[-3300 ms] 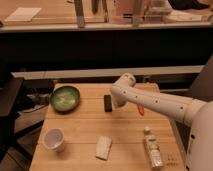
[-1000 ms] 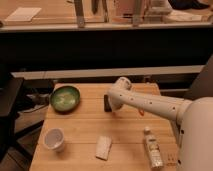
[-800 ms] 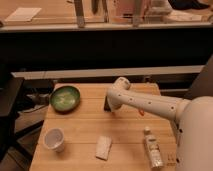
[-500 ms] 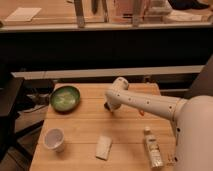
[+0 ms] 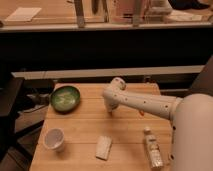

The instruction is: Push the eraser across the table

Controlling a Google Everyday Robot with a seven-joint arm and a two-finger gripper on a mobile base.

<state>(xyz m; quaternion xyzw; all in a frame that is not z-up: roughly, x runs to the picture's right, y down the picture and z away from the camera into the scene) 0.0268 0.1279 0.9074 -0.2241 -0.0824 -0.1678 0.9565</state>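
Note:
The light wooden table [image 5: 80, 125] fills the middle of the camera view. My white arm reaches in from the right, and my gripper [image 5: 110, 110] points down at the table's far middle part, just right of the green bowl. The black eraser does not show. The place where it lay is covered by the gripper and wrist. I cannot tell whether the gripper touches it.
A green bowl [image 5: 65, 97] sits at the far left. A white cup [image 5: 54, 139] stands at the near left. A whitish block [image 5: 104, 147] lies at the near middle and a clear bottle [image 5: 152, 150] at the near right. An orange object [image 5: 141, 112] peeks out under my arm.
My gripper has moved left and down onto the spot where the black eraser lay. The eraser showed earlier and is now covered.

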